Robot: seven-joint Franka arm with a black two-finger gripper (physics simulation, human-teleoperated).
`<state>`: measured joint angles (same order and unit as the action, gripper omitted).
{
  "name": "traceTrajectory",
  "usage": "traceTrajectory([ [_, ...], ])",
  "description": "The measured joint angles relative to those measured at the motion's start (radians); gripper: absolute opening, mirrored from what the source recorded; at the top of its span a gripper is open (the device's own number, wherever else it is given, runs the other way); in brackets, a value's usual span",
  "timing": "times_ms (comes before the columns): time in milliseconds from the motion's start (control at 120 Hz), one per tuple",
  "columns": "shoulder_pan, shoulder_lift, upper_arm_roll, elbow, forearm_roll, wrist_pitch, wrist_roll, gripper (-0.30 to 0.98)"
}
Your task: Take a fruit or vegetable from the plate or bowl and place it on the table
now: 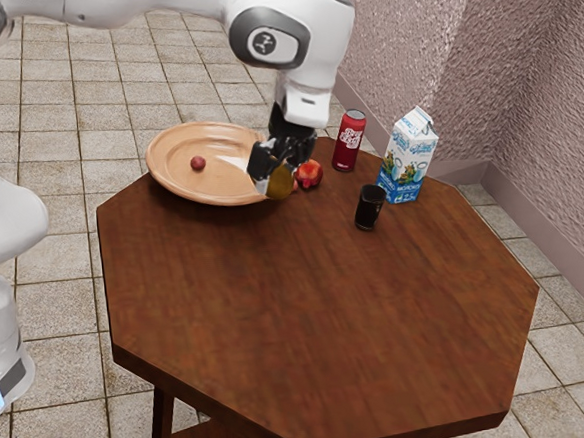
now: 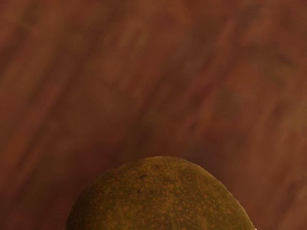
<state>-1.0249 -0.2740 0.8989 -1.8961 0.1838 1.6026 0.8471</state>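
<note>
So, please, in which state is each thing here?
Gripper: shut on the green fruit
Green fruit: held
Plate: upright, holding the small fruit
Small fruit: lying on the plate
Cup: upright
Can: upright
Carton: upright

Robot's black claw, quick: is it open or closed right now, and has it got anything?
Gripper: closed on a greenish-brown fruit.

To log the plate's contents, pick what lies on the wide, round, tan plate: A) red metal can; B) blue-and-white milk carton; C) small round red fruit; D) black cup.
C: the small round red fruit sits inside the rim of the wide, round, tan plate.
</note>
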Motion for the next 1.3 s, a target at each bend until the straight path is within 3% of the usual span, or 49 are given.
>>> traceTrajectory([
  [333,-0.151,0.048,-0.009,-0.023,-0.054,0.117,-0.106,0.34],
  [708,-0.17,0.083,-0.008,-0.15,-0.085,0.43,-0.191,0.34],
  [1000,-0.188,0.126,-0.01,-0.187,-0.094,0.536,-0.26,0.35],
  [1133,-0.208,0.131,-0.009,-0.186,-0.105,0.542,-0.278,0.54],
  [1300,-0.21,0.133,-0.008,-0.185,-0.111,0.544,-0.293,0.62],
])
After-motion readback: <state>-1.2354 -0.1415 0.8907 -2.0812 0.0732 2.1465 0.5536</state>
